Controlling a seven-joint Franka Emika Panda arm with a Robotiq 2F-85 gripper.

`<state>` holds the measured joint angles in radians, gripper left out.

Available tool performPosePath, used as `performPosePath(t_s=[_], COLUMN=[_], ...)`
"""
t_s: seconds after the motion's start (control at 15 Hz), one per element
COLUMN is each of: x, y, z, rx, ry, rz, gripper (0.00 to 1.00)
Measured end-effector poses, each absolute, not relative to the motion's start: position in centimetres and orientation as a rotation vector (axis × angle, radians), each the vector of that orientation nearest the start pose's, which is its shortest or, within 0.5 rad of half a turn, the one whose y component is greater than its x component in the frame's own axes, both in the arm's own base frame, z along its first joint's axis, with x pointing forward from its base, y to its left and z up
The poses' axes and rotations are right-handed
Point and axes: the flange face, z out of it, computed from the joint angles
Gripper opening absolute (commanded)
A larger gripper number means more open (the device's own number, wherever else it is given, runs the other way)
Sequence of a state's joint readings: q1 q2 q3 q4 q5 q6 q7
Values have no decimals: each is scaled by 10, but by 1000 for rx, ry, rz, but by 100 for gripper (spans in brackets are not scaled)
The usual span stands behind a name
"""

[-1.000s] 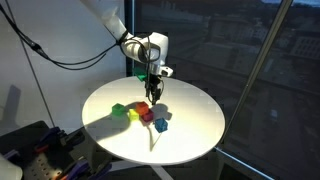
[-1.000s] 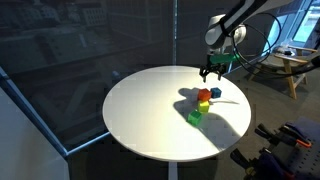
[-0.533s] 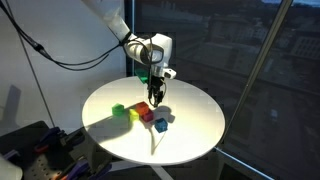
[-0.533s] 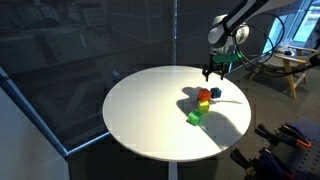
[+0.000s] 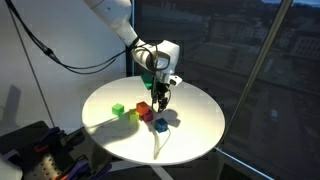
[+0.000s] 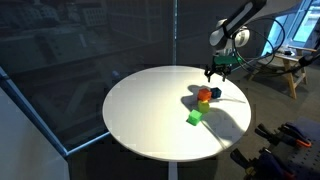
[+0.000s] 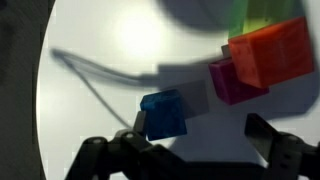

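Above a cluster of small blocks on the round white table [image 5: 190, 140] hangs my gripper [image 5: 160, 98], open and holding nothing. In the wrist view the blue block [image 7: 164, 113] lies just beside one fingertip [image 7: 133, 124], partly inside the gap, while the other fingertip [image 7: 268, 136] stands far off. Past the blue block lie a magenta-red block [image 7: 234, 80], an orange block [image 7: 272, 52] and a green block [image 7: 264, 12]. In both exterior views the gripper [image 6: 216, 72] hovers over the blue block [image 5: 160, 125] [image 6: 214, 92], next to the red block [image 5: 145, 110] [image 6: 204, 97].
A separate green block [image 5: 118, 110] [image 6: 194, 117] and a yellow one [image 5: 132, 114] lie on the table a little apart from the gripper. A cable's shadow trails across the table top. Dark window panes and a dark barrier stand behind the table.
The arm has shifted sideways over the blocks, from above the red block toward the blue one. The jaws stayed open. The blocks have not moved.
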<state>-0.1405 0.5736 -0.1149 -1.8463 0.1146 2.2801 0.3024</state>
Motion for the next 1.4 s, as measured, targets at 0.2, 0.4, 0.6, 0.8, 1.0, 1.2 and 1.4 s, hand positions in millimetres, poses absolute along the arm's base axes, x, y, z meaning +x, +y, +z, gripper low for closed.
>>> performPosePath(t_s=[0.2, 0.4, 0.6, 0.8, 1.0, 1.2, 1.4], x=[614, 618, 620, 621, 621, 622, 623], y=[-163, -167, -169, -171, -173, -176, -180], z=[194, 186, 175, 163, 153, 144, 137], rx=[-2968, -2975, -2981, -2985, -2990, -2993, -2995], ry=[979, 988, 991, 993, 996, 1002, 1010], rz=[197, 153, 125, 121, 125, 134, 142], gripper=[100, 100, 100, 100, 100, 100, 100])
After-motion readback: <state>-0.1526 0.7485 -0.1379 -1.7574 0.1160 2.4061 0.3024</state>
